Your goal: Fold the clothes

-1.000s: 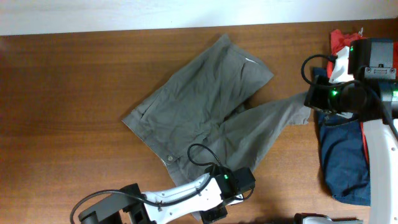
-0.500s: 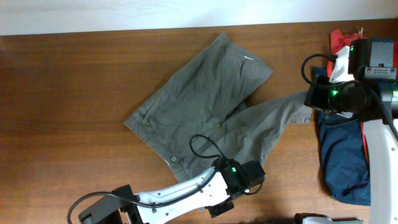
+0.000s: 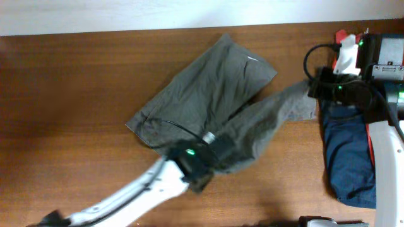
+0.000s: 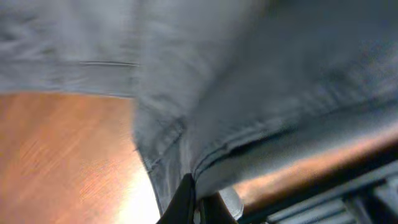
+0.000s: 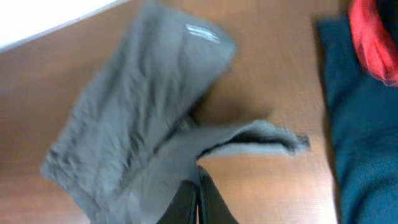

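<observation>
The clothes, a grey-olive pair of shorts (image 3: 208,88), lie wrinkled on the middle of the wooden table (image 3: 63,94). My left gripper (image 3: 211,146) is shut on their near edge and holds it lifted over the cloth below. In the left wrist view the fabric (image 4: 249,74) hangs from the shut left gripper (image 4: 198,199). My right gripper (image 3: 314,88) is shut on the hem of the right leg, which stretches up off the table. The right wrist view shows that leg (image 5: 236,134) pinched in the right gripper (image 5: 198,186), with the rest of the shorts (image 5: 143,99) beyond.
A navy blue cloth (image 3: 344,157) lies at the table's right edge under the right arm. A red garment (image 3: 343,39) sits behind it. Both appear in the right wrist view, the navy cloth (image 5: 360,124) and the red garment (image 5: 373,37). The table's back edge meets a white wall (image 3: 126,12).
My left gripper has shut on the shorts' near edge and moved away from the front edge, lifting that edge over the cloth. The right gripper has moved slightly back with the leg hem.
</observation>
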Controlling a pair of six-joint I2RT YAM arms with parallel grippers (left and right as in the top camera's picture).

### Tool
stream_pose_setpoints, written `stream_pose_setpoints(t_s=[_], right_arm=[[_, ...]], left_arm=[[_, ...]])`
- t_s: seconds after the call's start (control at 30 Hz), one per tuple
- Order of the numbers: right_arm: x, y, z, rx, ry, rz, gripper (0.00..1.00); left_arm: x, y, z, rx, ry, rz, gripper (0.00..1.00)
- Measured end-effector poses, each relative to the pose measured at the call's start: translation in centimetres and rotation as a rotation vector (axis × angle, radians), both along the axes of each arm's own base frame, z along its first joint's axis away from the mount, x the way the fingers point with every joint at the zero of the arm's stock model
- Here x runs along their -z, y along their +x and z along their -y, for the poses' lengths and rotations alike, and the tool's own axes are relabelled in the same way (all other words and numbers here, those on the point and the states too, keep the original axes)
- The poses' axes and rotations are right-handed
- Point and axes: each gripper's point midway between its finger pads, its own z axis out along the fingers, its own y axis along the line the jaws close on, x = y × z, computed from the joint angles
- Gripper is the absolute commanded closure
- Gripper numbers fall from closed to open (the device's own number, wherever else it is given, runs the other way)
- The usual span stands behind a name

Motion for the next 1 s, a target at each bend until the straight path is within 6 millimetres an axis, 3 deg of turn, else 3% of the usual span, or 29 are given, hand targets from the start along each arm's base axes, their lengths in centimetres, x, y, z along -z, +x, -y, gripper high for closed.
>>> stream_pose_setpoints(t_s=[0.13, 0.23, 0.33, 0.43, 0.63, 0.73, 0.9, 1.0], right_arm=[[-1.5, 2.8, -0.9, -0.047, 0.023, 0.116, 0.96], [-0.9, 7.9, -3.3, -0.127, 0.046, 0.203, 0.96], [-0.8, 11.6, -4.8, -0.17, 0.056, 0.283, 0.96], [1.5, 15.6, -6.9, -0.21, 0.079, 0.32, 0.96], [5.7, 20.1, -9.2, -0.25, 0.112, 0.349, 0.96], [7.8, 21.6, -10.1, -0.263, 0.122, 0.35, 0.96], [12.1, 23.0, -10.7, -0.264, 0.136, 0.298, 0.95], [13.8, 23.2, -10.8, -0.264, 0.141, 0.27, 0.87]], left_arm=[[-1.6, 2.5, -2.7, -0.154, -0.043, 0.063, 0.99], [-1.7, 4.2, -5.0, -0.274, -0.038, 0.081, 0.99], [-1.9, 5.4, -7.2, -0.386, -0.025, 0.102, 0.99], [-2.2, 7.0, -8.9, -0.471, -0.021, 0.155, 0.99], [-2.9, 12.2, -10.3, -0.532, -0.065, 0.326, 0.99], [-1.7, 14.5, -10.3, -0.511, -0.061, 0.368, 0.99], [3.7, 15.2, -12.9, -0.533, 0.087, 0.255, 0.98], [5.5, 15.1, -14.7, -0.576, 0.136, 0.208, 0.87]])
